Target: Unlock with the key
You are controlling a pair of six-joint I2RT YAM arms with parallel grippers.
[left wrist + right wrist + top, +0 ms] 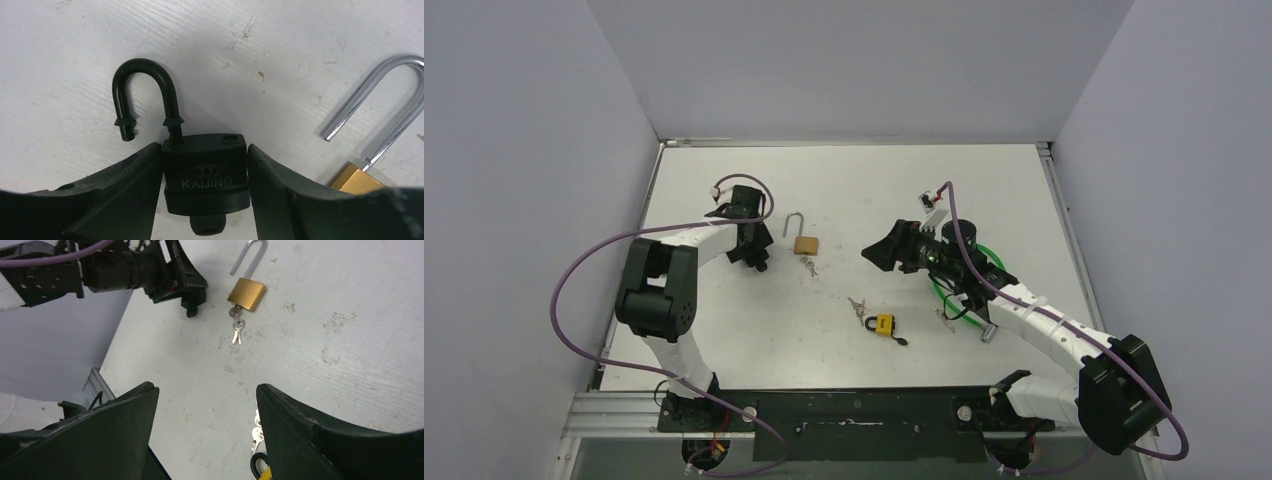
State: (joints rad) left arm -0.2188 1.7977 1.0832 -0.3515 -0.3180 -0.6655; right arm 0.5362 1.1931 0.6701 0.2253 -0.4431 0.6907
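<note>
The left gripper [202, 148] is opening around the black padlock [205, 175], a squat rubber-coated block stamped KAIJING, with a finger at each narrow side. The curved black shackle [145, 75] points away from the wrist and has one leg lifted out of the body, so this lock looks open. A dark key head [206, 227] juts from its underside. Just to the right lies the brass padlock [357, 177] with its steel hoop also sprung.

The right gripper [205, 387] hangs released and empty above the table [1024, 200].

Judging by this, the small yellow padlock [884, 323] is the one left. It rests mid-table with a silver key bunch [856, 307] touching its far-left corner. Its long axis runs diagonally from those keys toward the near right. It lies on the base side of the right gripper, well apart from the left, so the right arm is nearer. Whether its shackle is latched is too small to tell.
</note>
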